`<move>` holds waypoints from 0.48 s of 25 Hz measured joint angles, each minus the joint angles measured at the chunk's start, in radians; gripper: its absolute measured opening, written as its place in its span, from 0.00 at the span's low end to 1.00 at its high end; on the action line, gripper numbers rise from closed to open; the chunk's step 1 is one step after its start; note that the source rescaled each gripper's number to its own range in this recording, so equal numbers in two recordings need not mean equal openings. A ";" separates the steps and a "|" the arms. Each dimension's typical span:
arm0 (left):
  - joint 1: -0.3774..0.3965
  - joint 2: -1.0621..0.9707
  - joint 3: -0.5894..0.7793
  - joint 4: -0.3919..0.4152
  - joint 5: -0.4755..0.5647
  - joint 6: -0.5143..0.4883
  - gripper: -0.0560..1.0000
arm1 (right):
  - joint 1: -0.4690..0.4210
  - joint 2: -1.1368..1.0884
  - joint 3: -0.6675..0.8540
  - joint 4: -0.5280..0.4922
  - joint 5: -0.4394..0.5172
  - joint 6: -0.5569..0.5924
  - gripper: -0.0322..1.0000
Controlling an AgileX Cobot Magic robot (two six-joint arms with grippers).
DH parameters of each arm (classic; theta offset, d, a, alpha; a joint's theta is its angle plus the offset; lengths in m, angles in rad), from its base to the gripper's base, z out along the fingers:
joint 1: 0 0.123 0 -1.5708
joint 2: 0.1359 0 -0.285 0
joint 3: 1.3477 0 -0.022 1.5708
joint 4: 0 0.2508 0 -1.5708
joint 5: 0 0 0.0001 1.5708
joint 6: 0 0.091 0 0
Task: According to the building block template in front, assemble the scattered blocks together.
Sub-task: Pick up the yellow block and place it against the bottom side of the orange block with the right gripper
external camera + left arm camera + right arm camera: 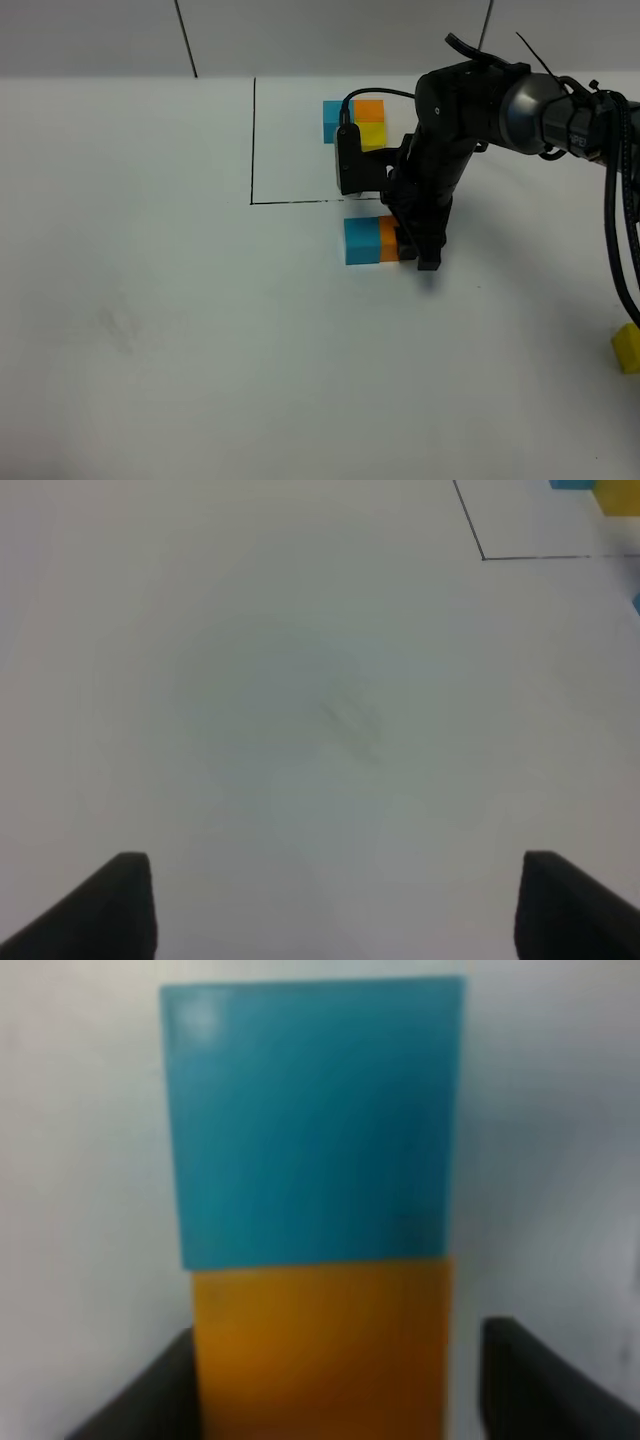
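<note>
At the orange block (pixel 388 240): right gripper (pixel 335 1395) is down on it, one finger on each side, jaws set narrow. The wrist view shows a strip of bare table between one finger and the block's face (so loosened rather than clamped, by my reading).

Light blue block (pixel 360 240) sits flush against the orange block, on the side away from the gripper. The pair's long axis runs left–right, parallel to the near line of the black frame (pixel 253 140) just behind.

Building block template (pixel 355 122) lies farther behind the orange block, inside that frame: blue and orange abreast, yellow in front of orange.

Yellow block (pixel 626 348) is the one not yet joined. It is well off to the right of the orange block and nearer the camera. The right arm is plainly the closer one.

Left gripper (pixel 335 910) hangs wide over bare table (pixel 150 350), well left of the orange block, with nothing between its fingers.

Likely next: fetch yellow and seat it against the orange block's front face.
</note>
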 joint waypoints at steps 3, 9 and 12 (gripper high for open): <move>0.000 0.000 0.000 0.000 0.000 0.000 0.62 | -0.011 -0.068 0.000 -0.015 0.004 0.107 0.68; 0.000 0.000 0.000 0.000 0.000 0.000 0.62 | -0.129 -0.218 0.036 -0.014 0.138 0.551 0.99; 0.000 0.000 0.000 0.000 0.000 0.000 0.62 | -0.237 -0.318 0.189 -0.016 0.112 0.731 1.00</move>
